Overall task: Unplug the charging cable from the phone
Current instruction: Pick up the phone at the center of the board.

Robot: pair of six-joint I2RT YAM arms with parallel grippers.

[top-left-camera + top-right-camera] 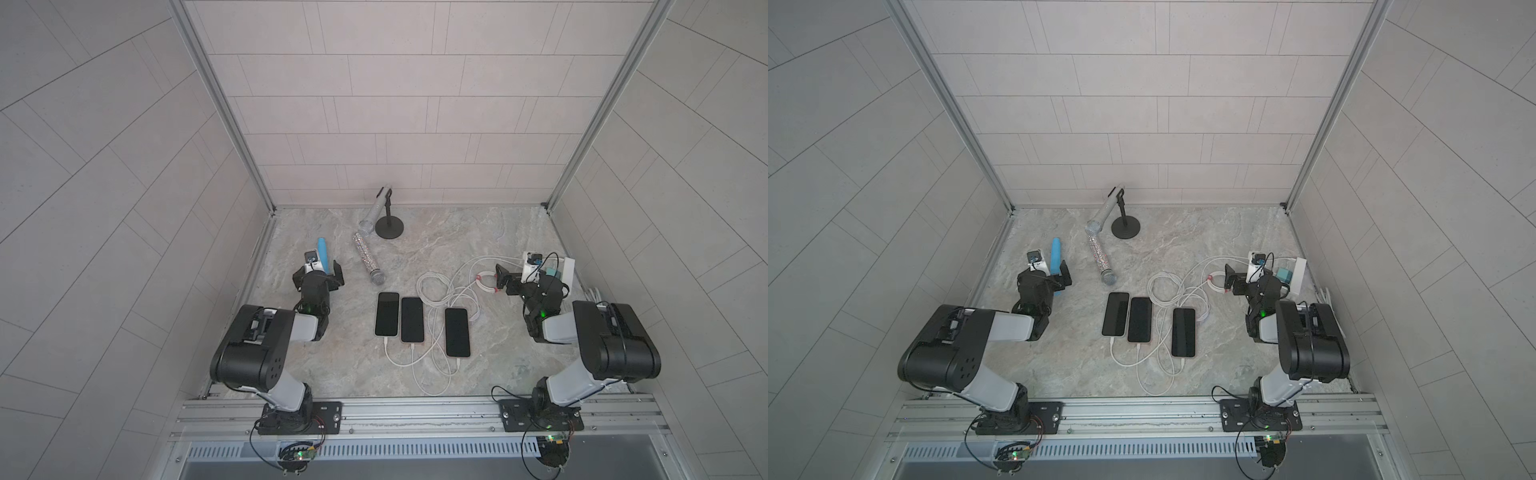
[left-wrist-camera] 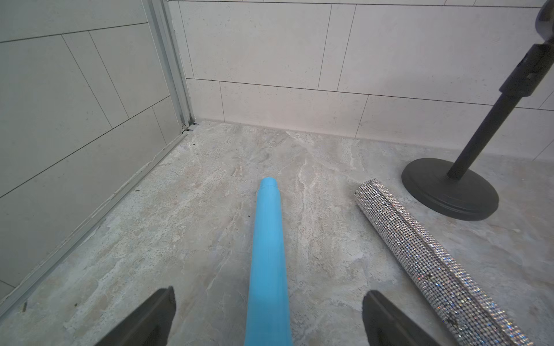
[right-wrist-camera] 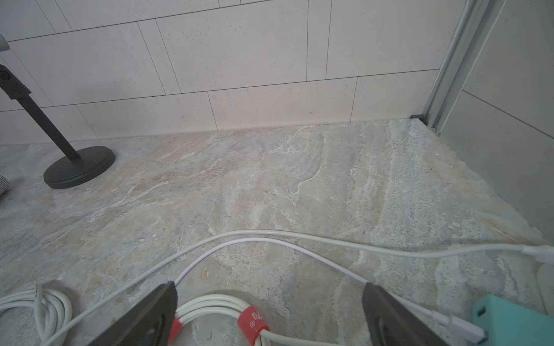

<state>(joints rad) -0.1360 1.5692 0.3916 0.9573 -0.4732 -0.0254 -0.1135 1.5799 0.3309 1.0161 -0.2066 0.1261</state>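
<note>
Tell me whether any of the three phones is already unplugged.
No: the left phone, middle phone and right phone each have a white cable entering the near end.

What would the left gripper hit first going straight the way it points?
Probably the blue cylinder, lying lengthwise between the open jaws of the left gripper; clearance above it unclear.

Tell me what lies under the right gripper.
A coiled white cable bundle bound with red ties lies on the table below the open right gripper. Part of it runs beneath the fingers and out of frame, so that stretch is hidden.
</note>
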